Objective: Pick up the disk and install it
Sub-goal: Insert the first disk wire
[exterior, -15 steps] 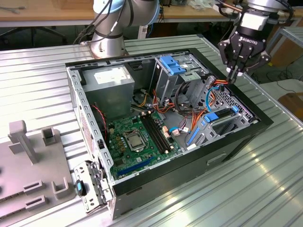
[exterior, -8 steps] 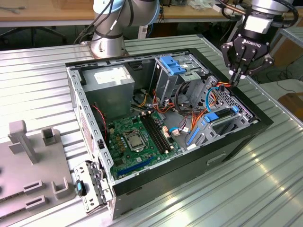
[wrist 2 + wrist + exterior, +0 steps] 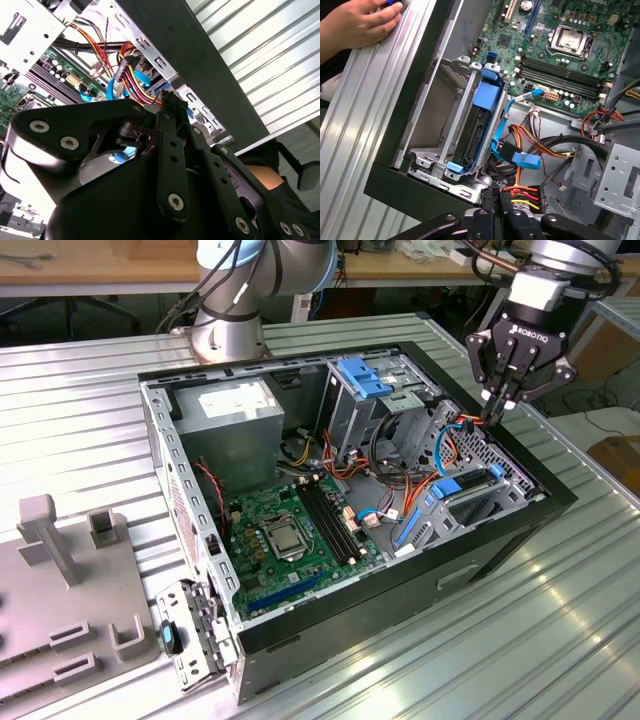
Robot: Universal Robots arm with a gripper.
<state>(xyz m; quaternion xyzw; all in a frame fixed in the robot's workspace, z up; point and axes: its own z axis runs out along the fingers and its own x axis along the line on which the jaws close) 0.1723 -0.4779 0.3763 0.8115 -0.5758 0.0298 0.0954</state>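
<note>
The pincer [image 3: 497, 405] hangs over the drive corner of the computer case [image 3: 470, 560], closed on a black power plug [image 3: 524, 199] with red, orange and yellow wires, probably to feed the drive. Just beside it, the disk [image 3: 479, 127] stands on edge in its bay. The first wrist view adds a person's hand [image 3: 360, 25]; the exterior view gives the whole open case on the worktop [image 3: 520, 640].
</note>
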